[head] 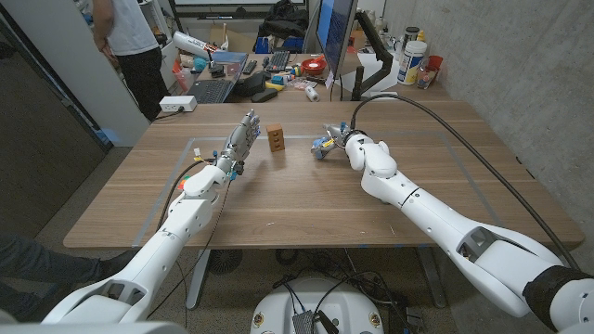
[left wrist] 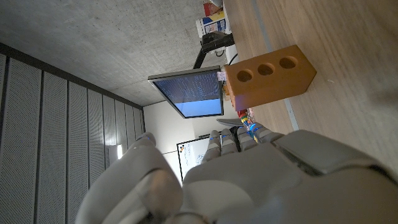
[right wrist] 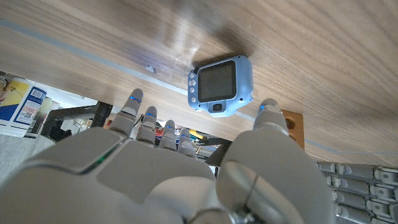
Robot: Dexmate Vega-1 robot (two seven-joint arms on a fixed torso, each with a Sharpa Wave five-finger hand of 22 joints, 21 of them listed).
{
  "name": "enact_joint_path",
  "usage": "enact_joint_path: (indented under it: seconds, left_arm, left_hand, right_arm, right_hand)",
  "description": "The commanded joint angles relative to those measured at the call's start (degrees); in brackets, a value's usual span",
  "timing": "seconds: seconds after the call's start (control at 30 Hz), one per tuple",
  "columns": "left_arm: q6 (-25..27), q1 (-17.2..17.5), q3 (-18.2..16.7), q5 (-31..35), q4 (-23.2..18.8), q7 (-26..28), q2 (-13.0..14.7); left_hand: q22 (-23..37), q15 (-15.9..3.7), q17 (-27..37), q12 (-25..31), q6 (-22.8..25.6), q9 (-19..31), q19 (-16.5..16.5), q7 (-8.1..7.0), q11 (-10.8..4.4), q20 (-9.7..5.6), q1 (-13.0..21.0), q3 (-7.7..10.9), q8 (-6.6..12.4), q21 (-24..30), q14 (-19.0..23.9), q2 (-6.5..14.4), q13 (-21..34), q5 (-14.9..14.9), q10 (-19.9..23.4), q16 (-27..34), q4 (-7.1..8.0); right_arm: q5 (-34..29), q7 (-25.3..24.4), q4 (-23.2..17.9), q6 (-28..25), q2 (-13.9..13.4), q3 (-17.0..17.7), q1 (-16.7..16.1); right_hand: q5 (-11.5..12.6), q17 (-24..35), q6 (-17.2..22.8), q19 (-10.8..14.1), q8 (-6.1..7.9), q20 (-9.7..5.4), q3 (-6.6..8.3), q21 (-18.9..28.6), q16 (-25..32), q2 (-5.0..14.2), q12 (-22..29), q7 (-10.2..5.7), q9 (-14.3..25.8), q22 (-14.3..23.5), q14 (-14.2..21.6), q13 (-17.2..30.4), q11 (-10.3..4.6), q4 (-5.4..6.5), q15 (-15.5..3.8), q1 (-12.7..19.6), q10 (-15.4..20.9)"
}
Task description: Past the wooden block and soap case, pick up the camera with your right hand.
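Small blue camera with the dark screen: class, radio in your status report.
Right hand open, fingers spread just short of the small blue camera, not touching. Left hand open beside the brown wooden block with three holes. Nothing blocking.

The head view looked down from above over the whole table [head: 306, 199]. Each wrist view looked close along its own hand's back, the left turned on its side, the right upside down. All three views shared the wooden block [head: 276, 138] [left wrist: 268, 78] [right wrist: 293, 127].

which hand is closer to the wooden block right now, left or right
Left. The left hand stands just beside the wooden block, open. The right hand is farther off on the block's other side, open over the blue camera.
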Motion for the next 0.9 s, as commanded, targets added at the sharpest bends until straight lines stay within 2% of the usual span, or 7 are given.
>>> enact_joint_path:
  seconds: [0.03,0.9]
  left_arm:
    - [-0.19,-0.08,-0.06,-0.13,0.27,-0.16,-0.18]
    - [0.28,0.37,-0.13,0.03,-0.44,0.6,-0.04]
  left_hand:
    - [0.2,0.13,0.1,0.09,-0.05,0.16,-0.58,0.18,0.11,-0.1,0.07,-0.18,0.0,0.07,-0.27,0.52,0.17,0.44,-0.29,-0.01,0.16]
    - [0.2,0.1,0.11,0.07,0.22,0.17,-0.68,0.09,-0.02,0.05,0.16,-0.46,0.08,0.06,-0.27,0.68,0.17,0.45,-0.36,0.0,0.13]
  right_arm:
    - [-0.62,0.22,0.77,-0.77,0.17,-0.6,0.3]
    - [0.52,1.5,4.88,-0.78,1.27,-1.6,2.32]
  right_hand:
    - [0.49,0.28,-0.4,0.49,0.56,0.04,-0.35,-0.23,0.48,-0.34,0.39,-0.06,0.25,0.28,0.73,0.13,0.35,-0.02,0.17,0.44,0.22]
    - [0.89,0.27,1.06,2.38,1.15,0.11,-0.61,-0.15,0.63,-0.22,0.8,-0.1,0.25,0.32,1.73,0.16,0.57,-0.04,-0.04,0.78,1.15]
